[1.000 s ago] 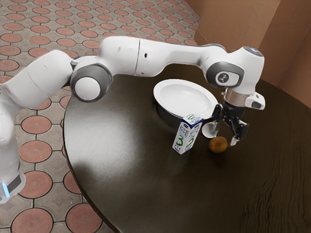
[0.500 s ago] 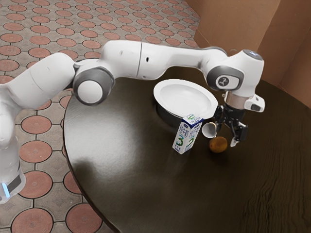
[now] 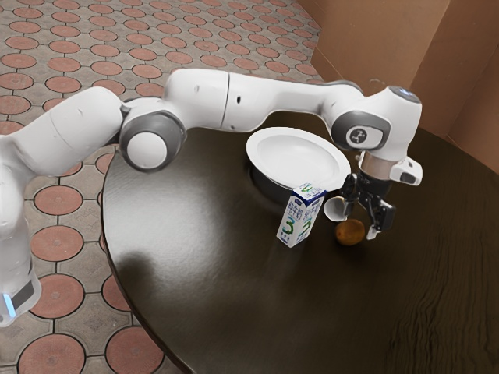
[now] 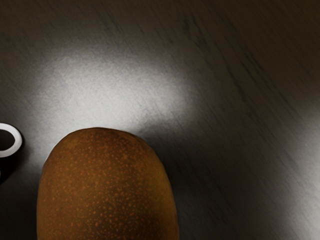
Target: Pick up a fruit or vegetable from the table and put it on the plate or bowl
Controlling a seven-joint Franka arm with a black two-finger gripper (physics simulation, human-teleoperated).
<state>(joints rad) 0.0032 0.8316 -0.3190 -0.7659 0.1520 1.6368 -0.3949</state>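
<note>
A brown kiwi (image 3: 349, 232) lies on the dark round table (image 3: 234, 273), to the exterior view's right of a milk carton. My black gripper (image 3: 362, 220) hangs low right over the kiwi, its fingers open and standing on either side of the fruit's top. The wrist view has the kiwi (image 4: 107, 185) large and close just under my hand. A white plate (image 3: 296, 156) rests on a dark base behind the carton, a short way from the gripper.
A blue and white milk carton (image 3: 300, 214) stands upright just in front of the plate. A small white cup (image 3: 335, 207) lies beside the gripper; its rim (image 4: 9, 140) appears by the kiwi. Brown walls rise behind the table.
My hand has come down a little closer onto the kiwi while the wrist turned slightly. The kiwi, carton, cup and plate have stayed put.
</note>
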